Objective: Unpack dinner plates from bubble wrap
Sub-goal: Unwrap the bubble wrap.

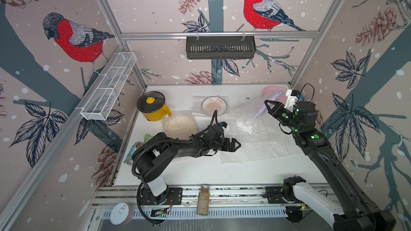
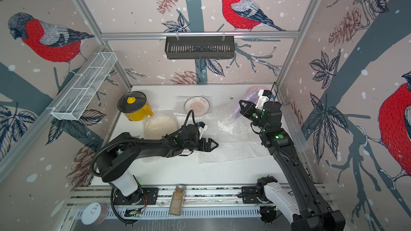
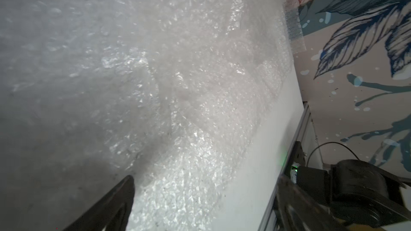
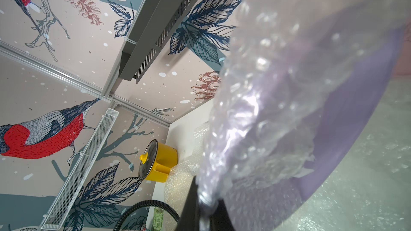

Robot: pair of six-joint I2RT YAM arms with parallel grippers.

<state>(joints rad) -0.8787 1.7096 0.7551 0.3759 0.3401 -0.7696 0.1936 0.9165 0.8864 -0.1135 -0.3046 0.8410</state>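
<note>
My right gripper (image 1: 266,102) is raised at the back right and shut on the bubble wrap (image 4: 255,112) that clings to a tilted lilac plate (image 4: 355,118). Behind it a pink plate (image 1: 270,91) peeks out. A sunburst-print plate (image 1: 214,106) lies on wrap at the back middle. A cream plate (image 1: 180,126) sits wrapped in bubble wrap beside the pot. My left gripper (image 1: 236,145) hovers open and holds nothing above loose bubble wrap sheets (image 1: 255,134) in the middle of the table; its two fingers (image 3: 120,203) stand far apart.
A yellow pot with a black glass lid (image 1: 152,106) stands at the back left. Snack bags (image 1: 133,152) lie by the left arm. A spice jar (image 1: 202,201) and a white tin lid (image 1: 119,214) rest on the front rail. A wire basket (image 1: 109,85) and a black shelf (image 1: 220,47) hang on the walls.
</note>
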